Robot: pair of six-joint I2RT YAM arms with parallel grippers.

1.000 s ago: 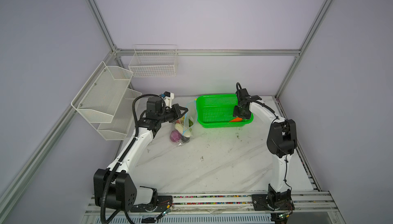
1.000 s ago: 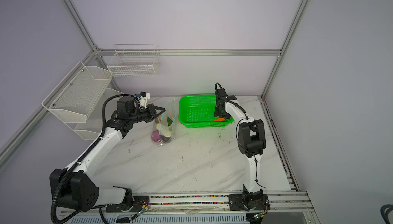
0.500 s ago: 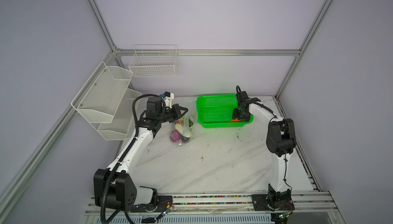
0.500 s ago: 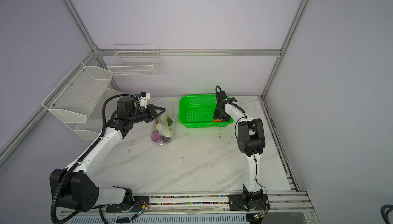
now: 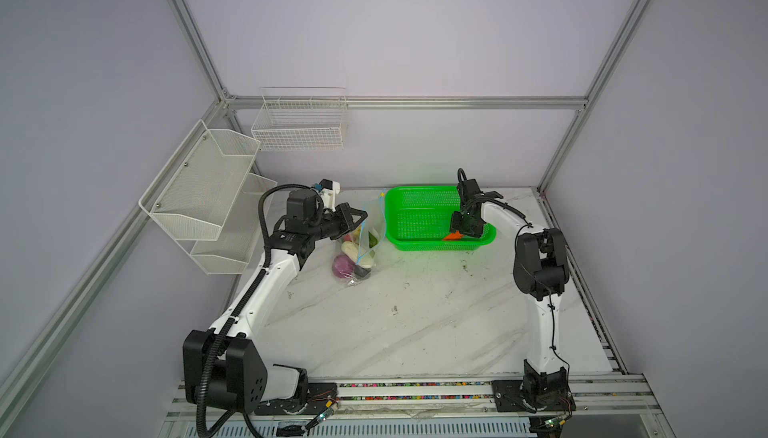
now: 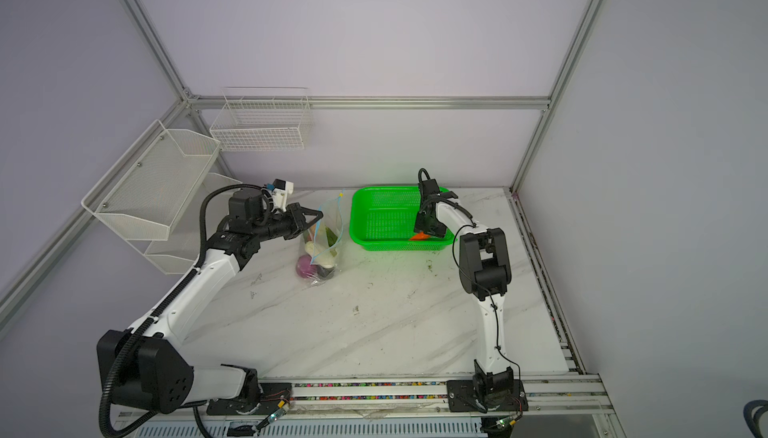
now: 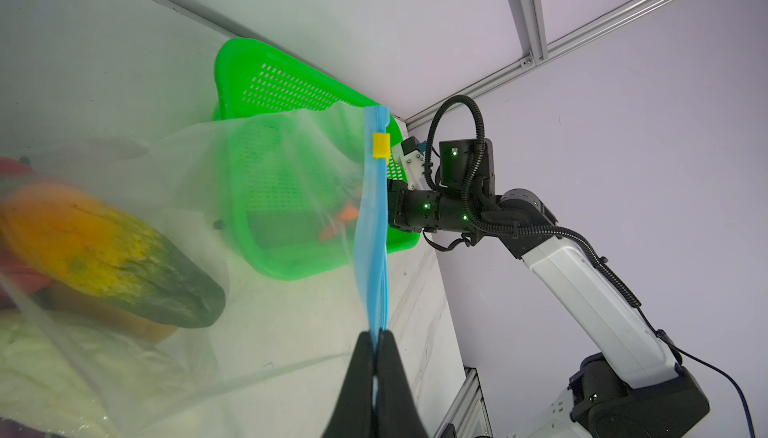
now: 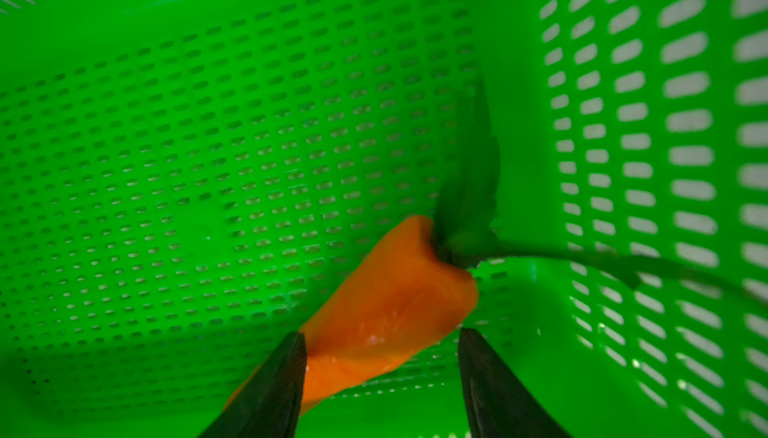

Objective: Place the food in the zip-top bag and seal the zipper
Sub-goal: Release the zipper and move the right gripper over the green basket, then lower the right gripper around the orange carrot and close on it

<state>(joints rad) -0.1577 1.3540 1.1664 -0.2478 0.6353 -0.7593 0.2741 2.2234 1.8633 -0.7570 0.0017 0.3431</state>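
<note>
On your left, the left gripper [image 7: 376,340] is pressed together on the zipper [image 7: 376,228], pinching the light blue strip at one end so that the zip-top bag [image 5: 362,244] hangs with its mouth up and its bottom resting on the table [image 5: 415,315]. Most of the food looks bagged: the purple onion [image 5: 342,266] and a white oblong [image 5: 360,255] show through the plastic in both top views, with several more pieces around them. The yellow slider [image 7: 381,145] sits near the far end of the strip, and the mouth looks unsealed, though you can't see the gap itself. Moving right, the green basket [image 5: 415,247] stands just beside the bag and holds one last piece, the orange carrot [image 8: 386,307], lying in a corner. The right gripper [image 8: 381,334] is down inside the basket with its jaws spread on either side of the carrot, not yet closed on it. You have the carrot to lift and drop in, then the zipper to run shut.
</note>
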